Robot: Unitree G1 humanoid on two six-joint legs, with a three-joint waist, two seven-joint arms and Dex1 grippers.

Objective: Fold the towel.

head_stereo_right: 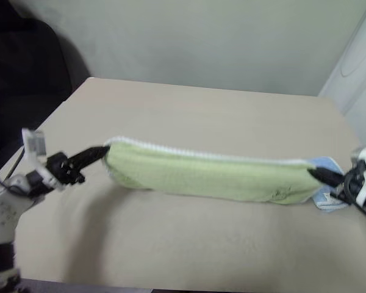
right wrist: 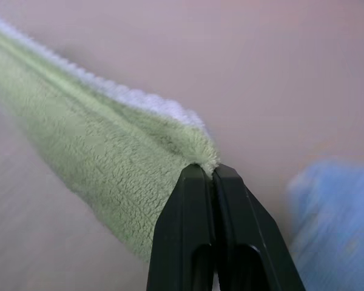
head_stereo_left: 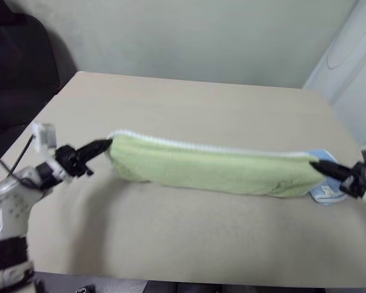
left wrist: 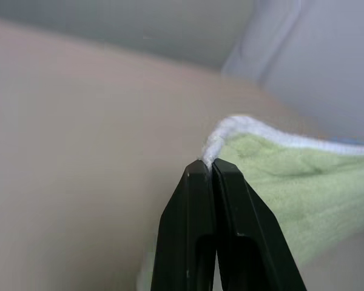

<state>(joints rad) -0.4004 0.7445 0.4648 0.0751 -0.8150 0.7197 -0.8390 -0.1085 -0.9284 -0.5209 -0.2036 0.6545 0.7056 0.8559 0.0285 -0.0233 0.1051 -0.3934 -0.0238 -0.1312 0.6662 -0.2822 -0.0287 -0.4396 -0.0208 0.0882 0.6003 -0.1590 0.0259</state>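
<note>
towel [head_stereo_left: 213,168] slung above the bench [head_stereo_left: 189,104] between left gripper [head_stereo_left: 100,147] and right gripper [head_stereo_right: 320,174], jaws clamped on its end corners. soft, light, sags; corners at the white edging are the sound hold.

towel [head_stereo_left: 213,168]: you see it stretched left to right across the middle of the table [head_stereo_left: 189,104], pinched at each end.
left gripper [head_stereo_left: 105,145]: clamps its left end, toward the table's left edge.
right gripper [head_stereo_left: 317,165]: clamps its right end, near the right edge.
blue cloth [head_stereo_left: 326,190]: lies on the table behind the towel's right end.
</note>
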